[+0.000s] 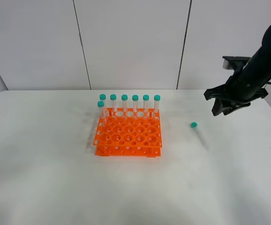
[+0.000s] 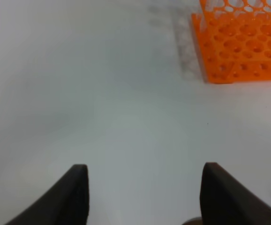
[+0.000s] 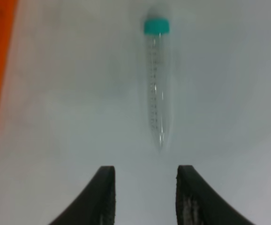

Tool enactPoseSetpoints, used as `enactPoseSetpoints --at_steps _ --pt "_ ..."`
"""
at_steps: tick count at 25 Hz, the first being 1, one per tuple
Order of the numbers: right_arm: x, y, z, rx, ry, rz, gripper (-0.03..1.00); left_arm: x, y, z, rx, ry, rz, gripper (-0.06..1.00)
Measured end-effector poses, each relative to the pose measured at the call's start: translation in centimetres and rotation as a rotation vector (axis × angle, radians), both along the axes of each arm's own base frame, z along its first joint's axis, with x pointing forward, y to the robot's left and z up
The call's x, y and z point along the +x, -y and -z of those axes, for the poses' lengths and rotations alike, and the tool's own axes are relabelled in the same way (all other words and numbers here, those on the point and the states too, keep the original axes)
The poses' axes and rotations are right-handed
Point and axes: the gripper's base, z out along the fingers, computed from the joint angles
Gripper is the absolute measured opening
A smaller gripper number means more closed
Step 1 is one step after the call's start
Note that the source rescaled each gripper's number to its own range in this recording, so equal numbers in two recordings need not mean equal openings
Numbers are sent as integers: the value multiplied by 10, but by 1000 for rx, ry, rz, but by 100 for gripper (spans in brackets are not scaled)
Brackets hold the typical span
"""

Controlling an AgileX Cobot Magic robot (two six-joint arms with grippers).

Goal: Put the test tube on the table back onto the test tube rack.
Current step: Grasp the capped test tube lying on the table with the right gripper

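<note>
Nothing of the job is done yet: the test tube lies flat on the table, apart from the rack on the tube's left (seven other tubes stand along the rack's back and left side). The right gripper hovers near the tube, fingers spread and empty; its wrist view shows the tube ahead of the gap. The left gripper hangs near the rack, fingers wide apart, holding nothing. Grasping, lifting and slotting into a free hole all remain.
</note>
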Motion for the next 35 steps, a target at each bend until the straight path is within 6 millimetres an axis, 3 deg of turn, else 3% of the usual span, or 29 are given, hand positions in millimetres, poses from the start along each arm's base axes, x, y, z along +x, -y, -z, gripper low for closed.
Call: enactPoseSetpoints --at_steps 5,19,35 --pt "12 1 33 -15 -57 -8 49 0 0 0 0 0 0 100" --pt "25 3 82 -48 -120 -24 49 0 0 0 0 0 0 100" --pt "31 -6 111 -50 -127 -73 49 0 0 0 0 0 0 100"
